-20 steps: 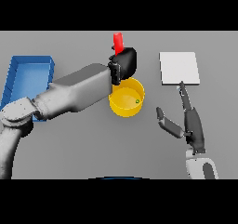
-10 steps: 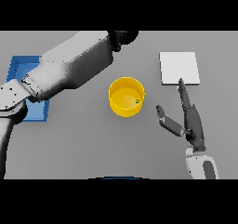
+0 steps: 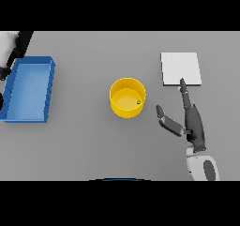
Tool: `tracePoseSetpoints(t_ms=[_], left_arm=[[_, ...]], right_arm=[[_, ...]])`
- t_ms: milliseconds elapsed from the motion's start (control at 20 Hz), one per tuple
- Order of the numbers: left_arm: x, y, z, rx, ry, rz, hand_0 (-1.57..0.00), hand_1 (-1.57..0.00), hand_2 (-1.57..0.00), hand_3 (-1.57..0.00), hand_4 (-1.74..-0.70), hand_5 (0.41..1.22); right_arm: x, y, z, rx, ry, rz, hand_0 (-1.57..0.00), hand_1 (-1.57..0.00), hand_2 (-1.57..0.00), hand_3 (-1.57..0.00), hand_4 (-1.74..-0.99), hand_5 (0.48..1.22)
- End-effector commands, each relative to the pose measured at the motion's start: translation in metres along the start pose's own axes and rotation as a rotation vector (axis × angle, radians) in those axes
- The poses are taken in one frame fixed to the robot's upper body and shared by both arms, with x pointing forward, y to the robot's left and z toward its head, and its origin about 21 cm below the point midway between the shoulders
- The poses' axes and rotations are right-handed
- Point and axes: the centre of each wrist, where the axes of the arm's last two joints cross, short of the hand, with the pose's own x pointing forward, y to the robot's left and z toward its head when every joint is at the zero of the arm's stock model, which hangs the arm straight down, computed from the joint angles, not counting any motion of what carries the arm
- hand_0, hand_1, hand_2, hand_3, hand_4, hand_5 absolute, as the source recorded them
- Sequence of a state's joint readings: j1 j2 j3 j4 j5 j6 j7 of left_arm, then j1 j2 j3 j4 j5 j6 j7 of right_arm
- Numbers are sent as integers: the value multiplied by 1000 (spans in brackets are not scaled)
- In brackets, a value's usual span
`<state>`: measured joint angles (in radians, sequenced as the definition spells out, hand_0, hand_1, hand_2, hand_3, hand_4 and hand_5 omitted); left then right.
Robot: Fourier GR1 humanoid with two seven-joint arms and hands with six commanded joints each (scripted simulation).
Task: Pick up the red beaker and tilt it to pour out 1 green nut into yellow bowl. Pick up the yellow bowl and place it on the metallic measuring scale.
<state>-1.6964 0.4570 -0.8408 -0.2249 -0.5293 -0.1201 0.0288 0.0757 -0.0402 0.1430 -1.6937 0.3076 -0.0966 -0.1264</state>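
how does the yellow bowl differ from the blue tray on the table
The yellow bowl is round, while the blue tray is a long rectangle. The bowl sits mid-table, near the right hand; the tray lies at the far left edge. The bowl holds a small green nut; the tray shows nothing inside. Both are open-topped containers resting on the grey table.

Even, bright, diffuse light cast over the grey desk [image 3: 93,145], no glare seen, shadows barely marked
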Motion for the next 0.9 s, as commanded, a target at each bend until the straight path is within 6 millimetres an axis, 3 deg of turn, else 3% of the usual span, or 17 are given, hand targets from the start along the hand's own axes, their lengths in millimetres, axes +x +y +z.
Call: tracePoseSetpoints(t_ms=[0, 150, 300, 500, 600, 650, 850], left_arm=[[-23, -6, 2, 3, 53, 102, -1571, -1571, -1571, -1394, -1738, 1221], [-78, -42, 13, 3, 202, 398, -1571, -1571, -1571, -1480, -1739, 1221], [-113, -90, 27, 10, 370, 587, -1571, -1571, -1571, -1525, -1740, 1221], [-137, -141, 46, -20, 639, 771, -1571, -1571, -1571, -1552, -1741, 1221], [-145, -156, 55, 5, 683, 864, -1571, -1571, -1571, -1518, -1741, 1221], [-146, -166, 59, -15, 710, 892, -1571, -1571, -1571, -1488, -1741, 1221], [-141, -207, 81, -36, 793, 1018, -1571, -1571, -1571, -1374, -1741, 1221]], right_arm=[[1, 1, 0, 3, -2, -34, 1, 1, 1, 1, -1129, 625], [-2, 0, -1, 28, 0, -97, 1, 1, 1, 1, -1083, 625], [-1, -3, -3, 45, -5, -96, 1, 1, 1, 1, -1106, 642], [-5, -1, -7, 64, 1, -96, 1, 1, 1, 1, -1157, 666], [-5, -4, -4, 64, -27, -80, 1, 1, 1, 1, -1168, 680], [-5, 2, -2, 75, -31, -89, 1, 1, 1, 1, -1181, 687], [-5, -3, -5, 66, -12, -56, 1, 1, 1, 1, -1194, 703]])
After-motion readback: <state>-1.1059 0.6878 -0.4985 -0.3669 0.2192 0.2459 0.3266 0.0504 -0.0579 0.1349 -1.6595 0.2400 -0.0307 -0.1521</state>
